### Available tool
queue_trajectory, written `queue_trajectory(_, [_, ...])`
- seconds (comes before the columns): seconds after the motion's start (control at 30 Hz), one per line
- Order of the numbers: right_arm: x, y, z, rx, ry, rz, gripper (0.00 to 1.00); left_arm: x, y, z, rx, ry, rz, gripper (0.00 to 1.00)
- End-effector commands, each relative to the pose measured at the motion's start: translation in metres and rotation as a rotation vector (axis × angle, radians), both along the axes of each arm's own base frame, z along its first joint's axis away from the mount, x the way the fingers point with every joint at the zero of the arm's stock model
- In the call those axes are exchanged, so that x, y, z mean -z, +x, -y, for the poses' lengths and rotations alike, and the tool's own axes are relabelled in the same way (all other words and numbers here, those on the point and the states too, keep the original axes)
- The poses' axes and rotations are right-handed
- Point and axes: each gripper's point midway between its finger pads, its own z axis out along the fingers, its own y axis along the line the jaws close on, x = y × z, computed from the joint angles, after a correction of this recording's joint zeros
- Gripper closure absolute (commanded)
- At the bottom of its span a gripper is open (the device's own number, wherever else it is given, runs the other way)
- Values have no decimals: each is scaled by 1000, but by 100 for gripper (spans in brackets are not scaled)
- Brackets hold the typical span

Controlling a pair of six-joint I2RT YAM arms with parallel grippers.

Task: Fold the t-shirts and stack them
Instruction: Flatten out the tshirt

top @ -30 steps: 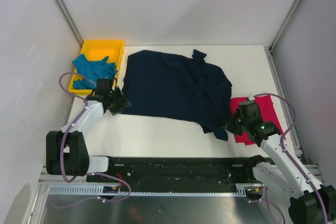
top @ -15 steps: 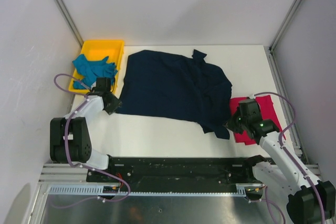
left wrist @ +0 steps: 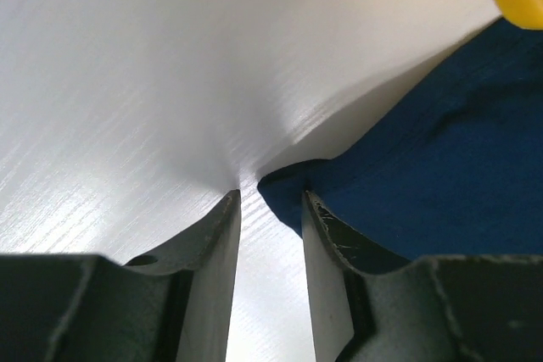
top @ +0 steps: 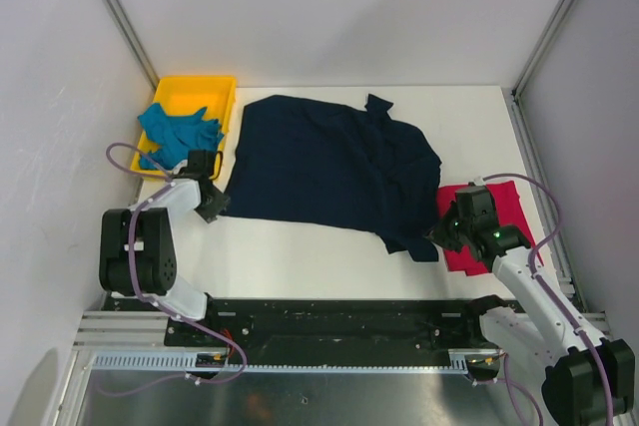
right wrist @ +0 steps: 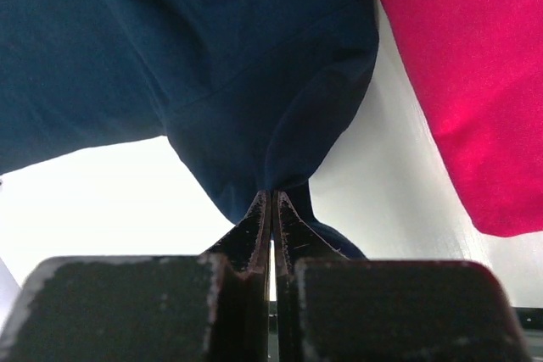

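Navy-blue cloth t-shirt (top: 329, 162) stays clamped in the right gripper (right wrist: 271, 194) while the left gripper (left wrist: 271, 197), slightly parted and empty, has reached its near-left corner to fold.

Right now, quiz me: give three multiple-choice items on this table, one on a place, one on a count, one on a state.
1. The teal t-shirt lies: A draped on the yellow tray; B mid-table; C at the right edge.
2. T-shirts in view: A two; B three; C four.
3. The right fingers are: A wide open; B shut on the navy t-shirt; C shut on nothing.
Answers:
1 A, teal cloth lies across the tray's near end.
2 B, teal, navy and a pink t-shirt all show.
3 B, the right wrist view shows navy cloth pinched between them.
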Motion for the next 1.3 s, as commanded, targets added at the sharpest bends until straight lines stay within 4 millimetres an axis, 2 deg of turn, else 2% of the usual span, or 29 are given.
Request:
queue_trajectory(0.0, [-15, 12, -3, -8, 11, 55, 100, 3, 5, -7, -50, 11, 1, 63])
queue_trajectory(0.1, [-15, 12, -3, -6, 12, 55, 100, 8, 2, -4, -58, -2, -11, 70])
queue_trajectory(0.17, [-15, 13, -3, -6, 11, 56, 100, 8, 1, -5, -63, -1, -13, 79])
queue_trajectory(0.23, [-14, 12, -3, -8, 10, 54, 100, 3, -1, -8, -74, 18, -5, 92])
queue_trajectory(0.33, [-12, 9, -3, -15, 7, 38, 100, -11, -9, -21, -103, 84, 5, 99])
queue_trajectory(0.47, [-8, 0, -12, -48, 13, 7, 100, -29, -31, -42, -156, 185, 3, 100])
queue_trajectory(0.6, [-2, -18, -33, -106, 11, -30, 100, -33, -62, -61, -222, 240, -15, 100])
queue_trajectory(0.73, [10, -46, -51, -139, 3, -76, 100, -36, -85, -72, -265, 263, -20, 100])
queue_trajectory(0.9, [22, -94, -76, -203, 31, -121, 100, -41, -103, -76, -282, 284, -26, 100])
queue_trajectory(0.97, [21, -110, -88, -245, 48, -124, 100, -41, -108, -76, -289, 280, -27, 100])
queue_trajectory(1.03, [15, -120, -104, -299, 81, -111, 96, -42, -111, -77, -292, 278, -23, 100])
queue_trajectory(1.13, [9, -118, -113, -342, 46, -91, 86, -42, -111, -76, -293, 275, -23, 100])
queue_trajectory(1.27, [-4, -88, -112, -342, -5, -40, 79, -43, -107, -77, -286, 276, -31, 100])
